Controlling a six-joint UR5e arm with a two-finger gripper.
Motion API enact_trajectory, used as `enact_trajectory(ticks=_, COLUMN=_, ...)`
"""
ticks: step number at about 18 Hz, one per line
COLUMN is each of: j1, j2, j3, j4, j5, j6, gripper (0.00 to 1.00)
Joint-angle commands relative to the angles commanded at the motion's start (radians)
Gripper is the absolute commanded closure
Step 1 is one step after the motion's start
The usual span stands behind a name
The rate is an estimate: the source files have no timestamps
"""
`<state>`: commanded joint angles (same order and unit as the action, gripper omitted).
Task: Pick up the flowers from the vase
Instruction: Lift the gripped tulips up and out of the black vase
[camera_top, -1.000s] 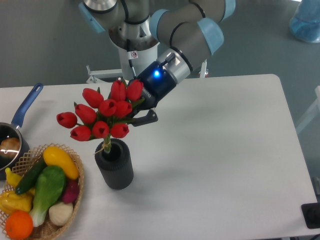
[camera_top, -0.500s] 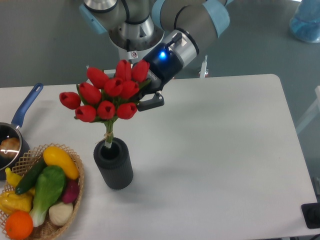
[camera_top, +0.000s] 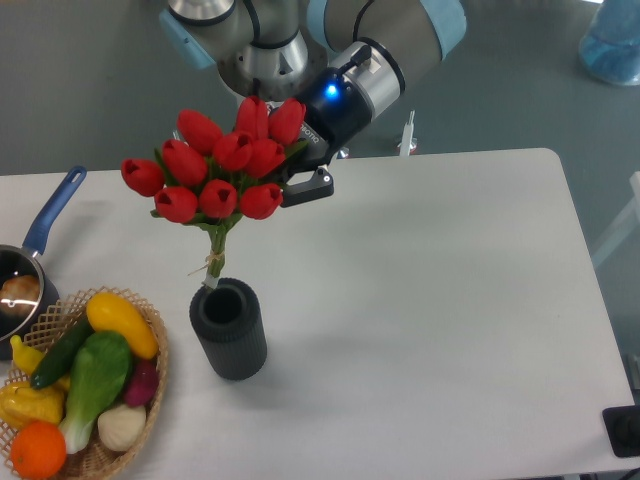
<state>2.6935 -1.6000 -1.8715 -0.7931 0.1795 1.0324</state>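
- Take the vase (camera_top: 229, 329) as your landmark. Over the last second the flowers (camera_top: 222, 171) have risen steadily: a second ago the bound stems sat well down in its mouth, and now their tips hang just above and to the left of its rim.
- You can read that as the lift almost finished. The stem ends look clear of the mouth, or very nearly; from this angle you cannot be sure whether the lowest tip brushes the rim.
- The gripper (camera_top: 290, 180), above the vase and slightly to its right, pinches the bunch from the right side among the buds and leaves. Only one dark finger shows past the blooms; the other is hidden behind them.
- The bunch hangs tilted, heads above the vase and slightly to its left and stems pointing down to its left edge, so a little more upward travel is likely all the task needs.
- The vase stands upright, and its mouth shows dark with nothing else in it.
- Left of the vase, a wicker basket (camera_top: 156, 367) holds mixed vegetables and fruit.
- Further left, a blue-handled pot (camera_top: 31, 262) holds something pale that you cannot identify.
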Motion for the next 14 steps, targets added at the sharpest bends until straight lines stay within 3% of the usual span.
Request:
enact_trajectory(ticks=7, j1=0.126, j2=-0.001, j3=-0.002, j4=-0.002, j5=0.014, j6=-0.014, gripper=0.68)
enact_trajectory(ticks=14, j1=0.152, j2=-0.020, j3=0.014, j4=-0.003, j5=0.020, j6=-0.015, gripper=0.68)
